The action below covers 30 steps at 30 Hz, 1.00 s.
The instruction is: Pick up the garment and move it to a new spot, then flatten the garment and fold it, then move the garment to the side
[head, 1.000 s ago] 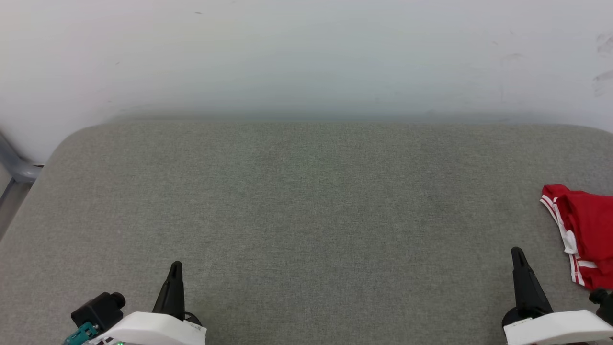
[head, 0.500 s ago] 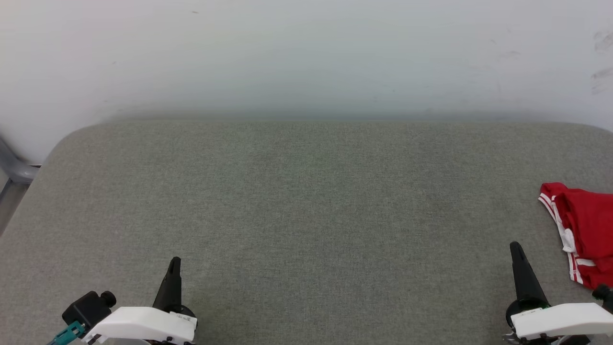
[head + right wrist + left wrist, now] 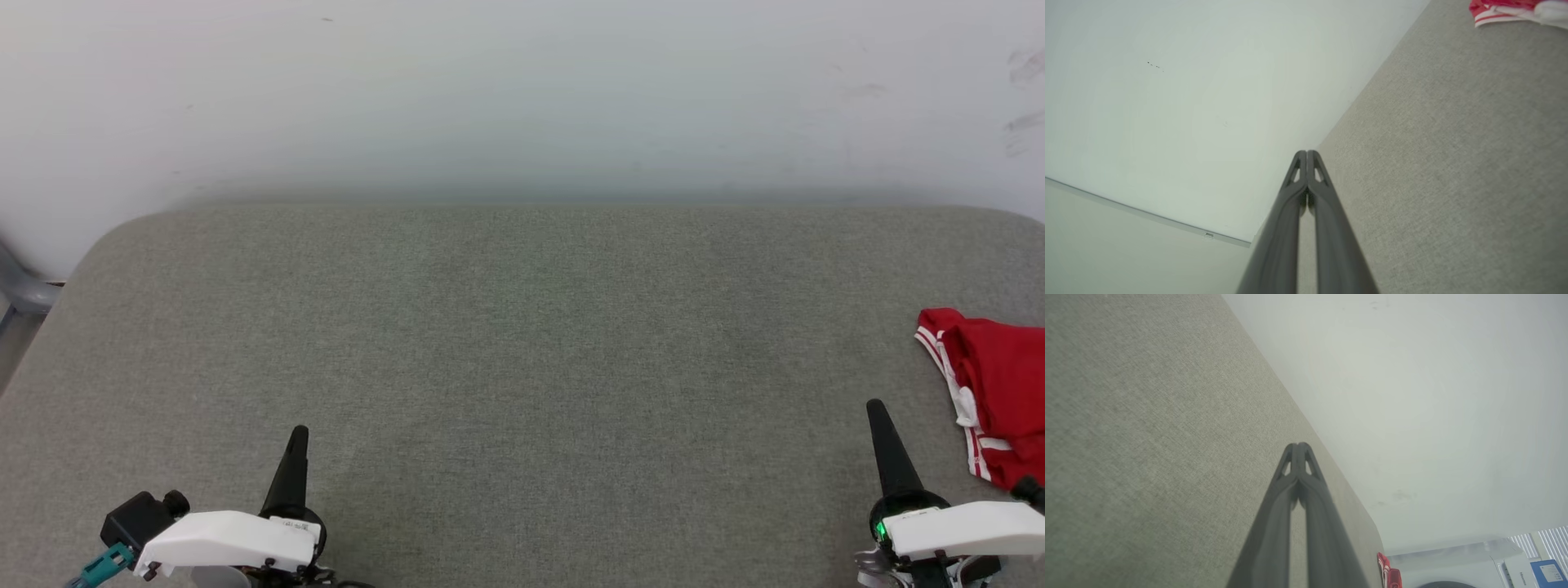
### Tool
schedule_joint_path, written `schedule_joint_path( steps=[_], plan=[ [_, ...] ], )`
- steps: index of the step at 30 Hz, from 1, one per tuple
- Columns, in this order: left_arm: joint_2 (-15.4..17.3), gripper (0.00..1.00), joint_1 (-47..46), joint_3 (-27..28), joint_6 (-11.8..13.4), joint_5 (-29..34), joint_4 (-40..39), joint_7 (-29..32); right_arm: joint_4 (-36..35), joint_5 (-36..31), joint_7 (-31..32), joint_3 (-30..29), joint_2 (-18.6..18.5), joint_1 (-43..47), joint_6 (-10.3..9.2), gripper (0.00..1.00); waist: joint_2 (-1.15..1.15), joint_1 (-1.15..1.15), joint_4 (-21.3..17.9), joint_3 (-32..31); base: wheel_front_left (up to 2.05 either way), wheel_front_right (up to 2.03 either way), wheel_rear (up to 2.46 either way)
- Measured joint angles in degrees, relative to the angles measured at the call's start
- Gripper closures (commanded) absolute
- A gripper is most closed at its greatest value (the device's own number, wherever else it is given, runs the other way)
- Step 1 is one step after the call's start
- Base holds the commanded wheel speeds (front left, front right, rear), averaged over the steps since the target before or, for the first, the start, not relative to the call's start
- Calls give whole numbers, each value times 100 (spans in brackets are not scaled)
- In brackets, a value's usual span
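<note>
The garment (image 3: 1000,384), red with white-and-red striped trim, lies bunched at the right edge of the grey fabric surface (image 3: 522,343), cut off by the frame. A bit of the garment (image 3: 1515,10) shows at the top right of the right wrist view, and the garment (image 3: 1388,573) is a small red patch low in the left wrist view. My right gripper (image 3: 877,406) is shut and empty, just left of the garment and apart from it. My left gripper (image 3: 300,431) is shut and empty at the lower left. Both fingertip pairs meet in the wrist views: left gripper (image 3: 1298,446), right gripper (image 3: 1306,152).
A pale wall (image 3: 522,98) rises behind the surface's far edge. A grey metal frame (image 3: 20,290) sits past the left corner. A white appliance (image 3: 1474,563) stands beyond the surface's right end in the left wrist view.
The head view has shifted slightly, and both grippers sit a little higher in the picture. The garment lies as before. Both grippers stay shut.
</note>
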Motion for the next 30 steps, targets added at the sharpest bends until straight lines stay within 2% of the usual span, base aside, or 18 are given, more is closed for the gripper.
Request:
schedule_joint_path(
  steps=[30],
  plan=[
    [-7,100,-260,200,-186,-1694,155,404,202,1616,420,-52,-1,-280,0,100,0,0,-69,36,0,0,0]
  ],
)
